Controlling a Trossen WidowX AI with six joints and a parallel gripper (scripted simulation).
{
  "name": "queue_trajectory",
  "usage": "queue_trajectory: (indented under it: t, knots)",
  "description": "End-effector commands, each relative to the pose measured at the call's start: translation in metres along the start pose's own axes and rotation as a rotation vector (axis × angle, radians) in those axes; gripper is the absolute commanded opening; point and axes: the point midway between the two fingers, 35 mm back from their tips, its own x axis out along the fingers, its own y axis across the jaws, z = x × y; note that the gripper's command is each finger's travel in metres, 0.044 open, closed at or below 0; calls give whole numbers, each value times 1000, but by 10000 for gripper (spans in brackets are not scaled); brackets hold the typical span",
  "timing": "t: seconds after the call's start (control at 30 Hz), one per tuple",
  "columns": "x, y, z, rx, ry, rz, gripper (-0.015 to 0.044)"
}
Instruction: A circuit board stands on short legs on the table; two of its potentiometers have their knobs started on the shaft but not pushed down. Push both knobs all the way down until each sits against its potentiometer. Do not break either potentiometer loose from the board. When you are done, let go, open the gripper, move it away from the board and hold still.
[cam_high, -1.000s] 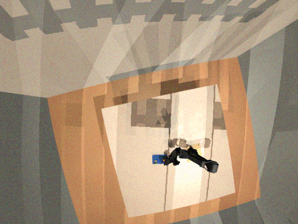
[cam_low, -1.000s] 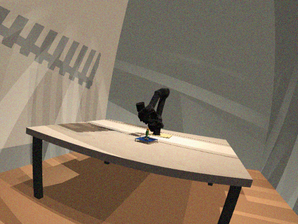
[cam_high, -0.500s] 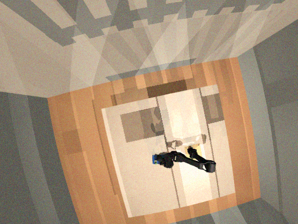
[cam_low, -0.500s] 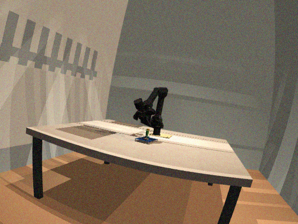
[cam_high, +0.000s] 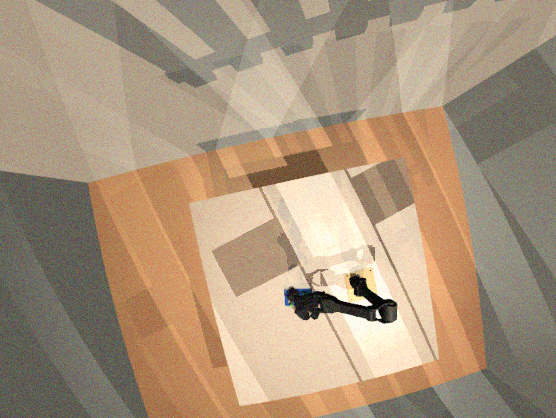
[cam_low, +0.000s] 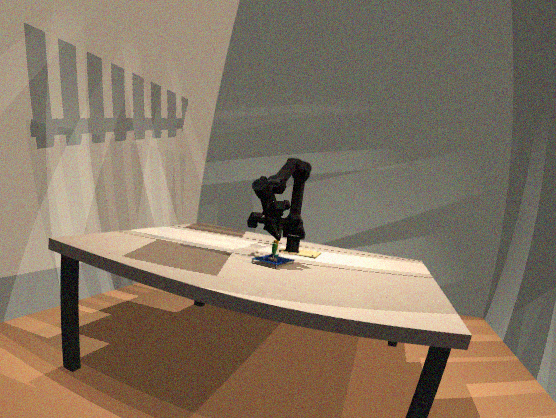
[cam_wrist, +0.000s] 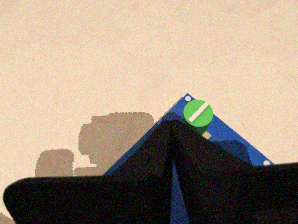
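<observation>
The blue circuit board (cam_high: 303, 290) (cam_low: 287, 260) (cam_wrist: 227, 134) stands on the table. A green knob (cam_low: 274, 250) (cam_wrist: 198, 113) with a white line across its top stands upright near one corner of the board. A small orange part (cam_low: 276, 242) shows just above it in the exterior view; the wrist view does not show it. My gripper (cam_low: 278, 238) (cam_wrist: 170, 128) is shut with nothing seen between its fingers. It points down above the board, its tips close beside the green knob in the wrist view. The fingers hide much of the board; whether they touch anything is not clear.
The arm's base stands by a yellow plate (cam_high: 369, 276) (cam_low: 312, 254) on the table (cam_high: 270, 350) (cam_low: 350, 295), beyond the board in the exterior view. The arm's links hang over the space between base and board. Broad shadows cross the table top.
</observation>
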Motion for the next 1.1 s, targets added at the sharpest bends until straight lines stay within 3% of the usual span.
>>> queue_trajectory:
  t: [0.0,0.4,0.8,1.07]
  knots:
    - [1,1,-1,87,105,-4,0]
    - [-16,10,-1,296,444,-64,0]
    - [-58,23,3,409,782,-205,0]
    - [-60,24,2,411,800,-214,0]
